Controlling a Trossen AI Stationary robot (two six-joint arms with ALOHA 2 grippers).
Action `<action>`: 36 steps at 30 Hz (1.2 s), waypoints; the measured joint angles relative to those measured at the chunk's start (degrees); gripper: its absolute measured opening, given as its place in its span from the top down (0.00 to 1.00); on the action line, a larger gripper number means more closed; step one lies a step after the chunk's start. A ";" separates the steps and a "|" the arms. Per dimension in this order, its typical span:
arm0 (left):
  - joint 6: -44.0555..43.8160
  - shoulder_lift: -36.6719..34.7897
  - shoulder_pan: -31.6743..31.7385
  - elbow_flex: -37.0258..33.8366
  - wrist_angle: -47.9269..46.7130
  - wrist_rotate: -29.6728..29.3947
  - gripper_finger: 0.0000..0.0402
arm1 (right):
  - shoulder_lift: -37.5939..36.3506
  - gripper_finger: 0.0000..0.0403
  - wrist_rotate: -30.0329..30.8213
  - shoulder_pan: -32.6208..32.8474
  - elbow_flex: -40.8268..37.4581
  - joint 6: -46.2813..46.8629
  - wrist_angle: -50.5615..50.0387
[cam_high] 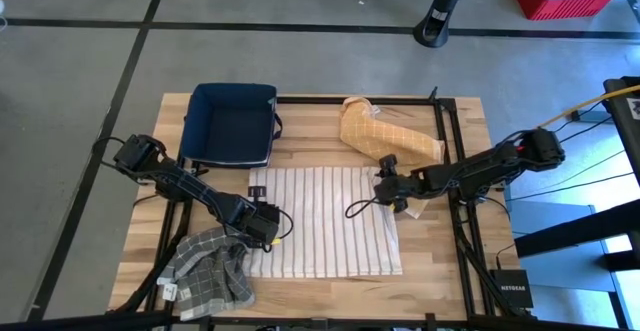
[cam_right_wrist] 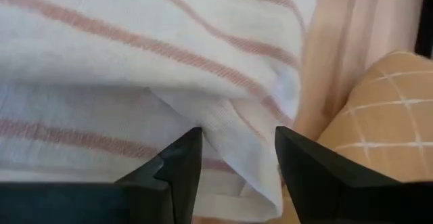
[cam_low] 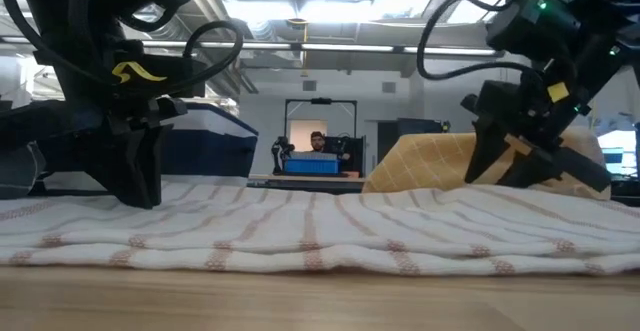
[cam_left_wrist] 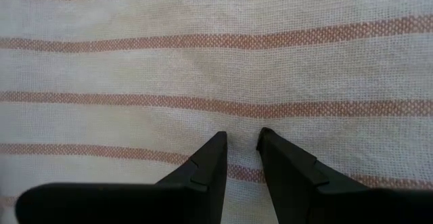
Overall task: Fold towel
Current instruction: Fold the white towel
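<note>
A white towel with reddish stripes (cam_high: 325,221) lies spread on the wooden table (cam_high: 440,271). My left gripper (cam_high: 262,226) stands over the towel's left edge, slanting down, its fingers a narrow gap apart (cam_left_wrist: 242,137) above flat cloth. My right gripper (cam_high: 386,185) is at the towel's far right corner. It is open (cam_right_wrist: 237,132), with a raised fold of the towel's edge (cam_right_wrist: 233,126) between its fingers. More than one layer shows at that corner. My left gripper comes down slanting from above onto the flat top of the towel (cam_left_wrist: 243,109) near its left edge. In the low view its fingers (cam_low: 140,186) reach the cloth, but I cannot tell whether they press on it. My right gripper's open fingers (cam_right_wrist: 186,149) stand on either side of the raised corner fold; I cannot tell whether they touch it.
A dark blue bin (cam_high: 233,123) stands at the far left of the table. A crumpled orange checked cloth (cam_high: 385,131) lies just beyond my right gripper. A grey checked cloth (cam_high: 205,266) lies at the near left, beside my left gripper. A person sits in the room behind (cam_low: 316,143).
</note>
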 joint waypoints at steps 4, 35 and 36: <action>0.03 0.00 0.00 0.00 0.01 0.00 0.78 | 1.91 0.53 0.20 0.00 0.00 -0.03 -0.95; -7.41 0.09 -2.51 0.00 -6.30 -2.32 0.78 | -6.37 0.93 6.85 2.27 2.49 6.47 -15.01; -7.37 0.09 -2.51 0.00 -6.27 -2.29 0.78 | -6.18 0.93 7.52 2.27 2.51 6.42 -14.00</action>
